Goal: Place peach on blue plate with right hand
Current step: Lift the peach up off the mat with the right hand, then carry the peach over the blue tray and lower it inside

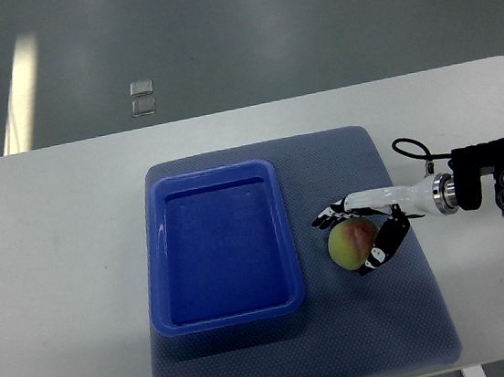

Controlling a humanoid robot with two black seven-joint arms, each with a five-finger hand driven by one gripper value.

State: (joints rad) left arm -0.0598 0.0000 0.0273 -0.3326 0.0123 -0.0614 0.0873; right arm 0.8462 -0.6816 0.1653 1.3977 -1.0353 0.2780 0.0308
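We've got the right hand [361,235] with fingers curled around the round yellow-green, red-blushed peach [350,244], on the grey-blue mat [388,319] toward the white table's [50,195] right edge. Empty blue rectangular plastic plate [230,315] just beside; lift and placement remain.

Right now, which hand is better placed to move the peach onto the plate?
Right. The right hand is already wrapped around the peach, just beside the blue plate. No left hand is in view.

Even overhead light, soft shadows, floor [23,83] glare streak upper left.
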